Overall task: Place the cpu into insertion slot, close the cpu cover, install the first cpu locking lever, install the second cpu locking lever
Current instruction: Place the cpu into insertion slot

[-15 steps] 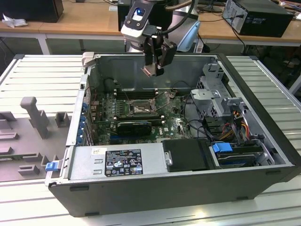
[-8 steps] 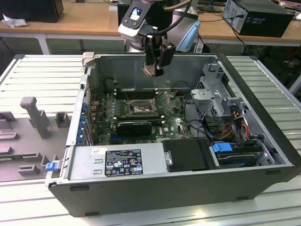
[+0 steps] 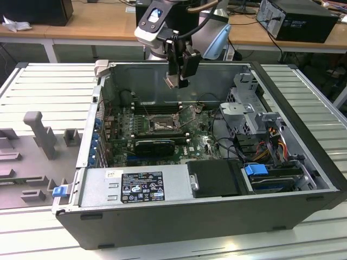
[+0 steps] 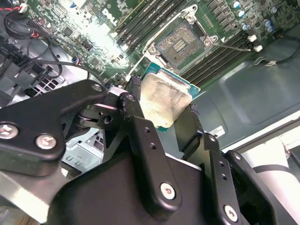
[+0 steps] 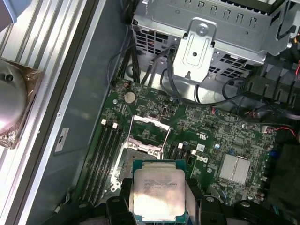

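Fingers [image 4: 140,133] clamped on the cpu [image 4: 161,101], above the uncovered insertion slot [image 4: 180,42] inside the open computer case [image 3: 217,216]

A pale grey counter [image 3: 49,86] of ribbed metal slats is carrying an open computer case [image 3: 217,216]. The case is lying on its side with its open face up, taking up the middle of the counter and the exterior view's right. On the exterior view's left, grey fixture blocks [image 3: 39,135] are sitting on a flat grey base plate on the slats, near the case. 1 of them is standing upright, taller than the rest. Behind, wooden desks [image 3: 103,21] are carrying 2 black boxes [image 3: 303,19].
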